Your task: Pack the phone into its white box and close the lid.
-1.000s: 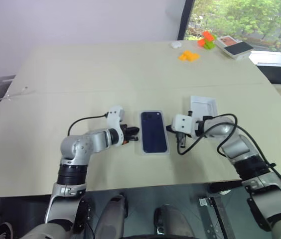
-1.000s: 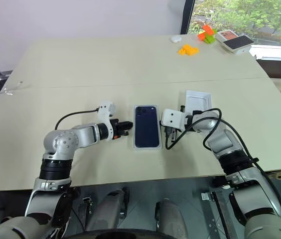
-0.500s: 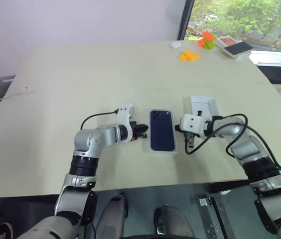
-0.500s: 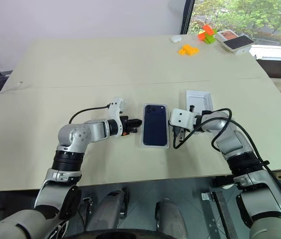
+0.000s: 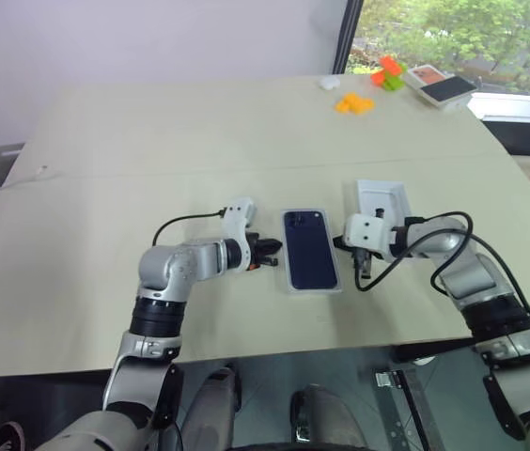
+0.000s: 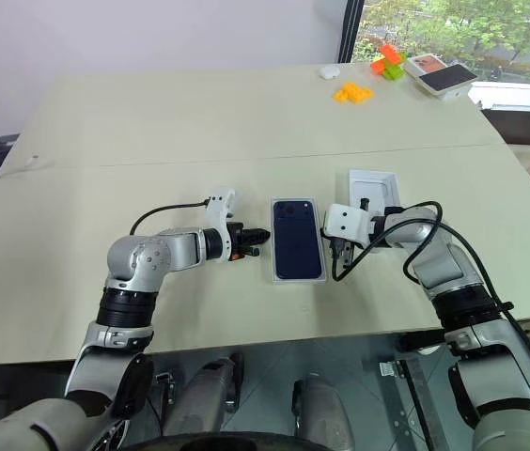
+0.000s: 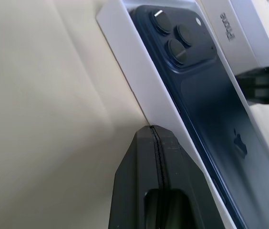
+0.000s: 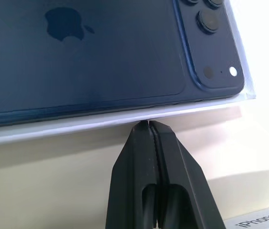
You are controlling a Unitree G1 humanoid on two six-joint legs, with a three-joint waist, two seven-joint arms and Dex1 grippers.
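counter point(image 5: 152, 132) of pale beige carries everything, and near its front edge sits the white box point(image 5: 288, 252), a shallow tray with a thin raised rim. inside it lies the phone point(image 5: 309, 248), flat and back-up, filling the tray almost to the rim. it is a dark navy-blue slab with a glossy back, a wide camera bump across the far end with round lenses at the far left corner, and a faint logo at mid-back. just to the right of the tray, and a little farther away, lies the lid point(image 5: 381, 199), white inside facing up, apart from the tray; lettering shows on its side wall in the wrist views. at the far right corner of the counter rest a white box with a black and red top point(image 5: 442, 89), some orange and green blocks point(image 5: 368, 89) and a small white object point(image 5: 328, 84).

left end effector point(image 5: 272, 249) has its two black fingers pressed together, holding nothing, tip just beside the tray's left wall. right end effector point(image 8: 148, 125) is likewise closed and empty, its tip right at the tray's right wall.
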